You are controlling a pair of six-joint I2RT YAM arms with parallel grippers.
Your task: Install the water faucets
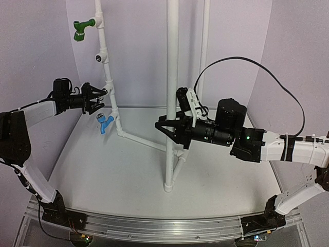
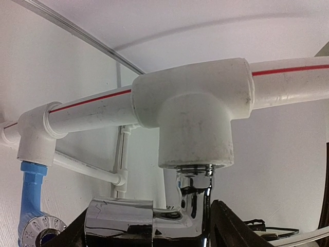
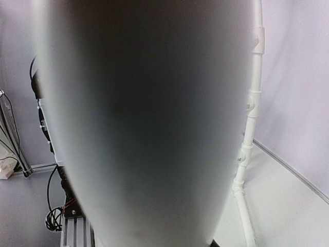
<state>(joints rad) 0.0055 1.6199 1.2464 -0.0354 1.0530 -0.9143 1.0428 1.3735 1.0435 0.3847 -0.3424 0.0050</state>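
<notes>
A shiny silver faucet point(image 2: 195, 206) hangs with its thread in the mouth of a white tee point(image 2: 195, 118) on the left pipe. My left gripper point(image 2: 149, 218) is round it, and its black fingers point(image 2: 231, 226) press the faucet's body and handle. In the top view this gripper point(image 1: 96, 99) reaches the pipe from the left. The blue faucet point(image 1: 105, 124) sits in the fitting just below, also seen at the left wrist view's lower left point(image 2: 32, 206). A green faucet point(image 1: 82, 30) is mounted high up. My right gripper point(image 1: 171, 131) is clamped on the central upright pipe point(image 1: 171, 77), which fills its wrist view point(image 3: 144, 128).
An open tee point(image 1: 101, 56) sits between the green faucet and my left gripper. Slanted pipes point(image 1: 144, 140) run from the left pipe to the central pipe's foot. A thinner upright pipe point(image 1: 204, 46) stands behind. Purple walls close in the white table point(image 1: 113, 175).
</notes>
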